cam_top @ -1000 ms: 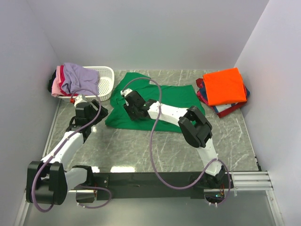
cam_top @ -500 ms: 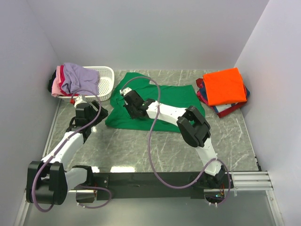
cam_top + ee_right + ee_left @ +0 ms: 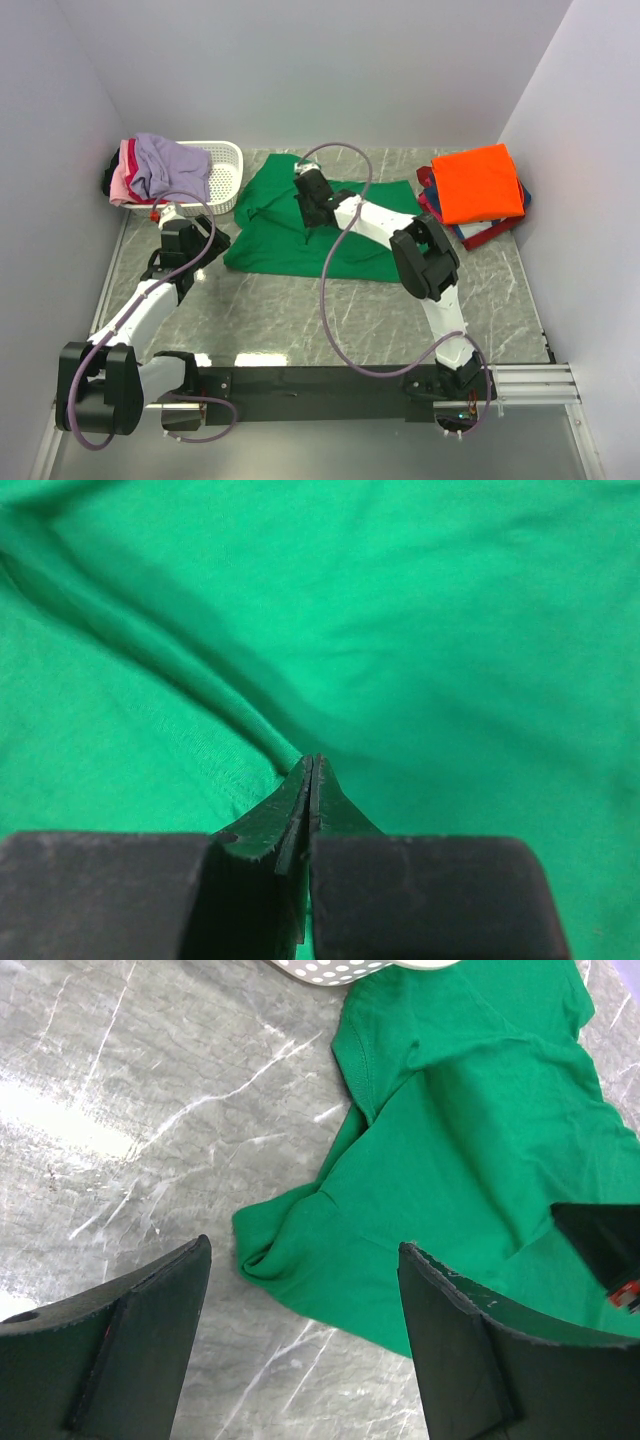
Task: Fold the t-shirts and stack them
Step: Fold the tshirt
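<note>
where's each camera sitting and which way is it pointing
Top external: high behind the bases, looking down at the table; left arm and right arm show whole.
Left wrist: on the left arm, looking down past its spread fingers at the green t-shirt.
Right wrist: close over that shirt, its fingers shut on a fold.
Shared: all three see the shirt.
</note>
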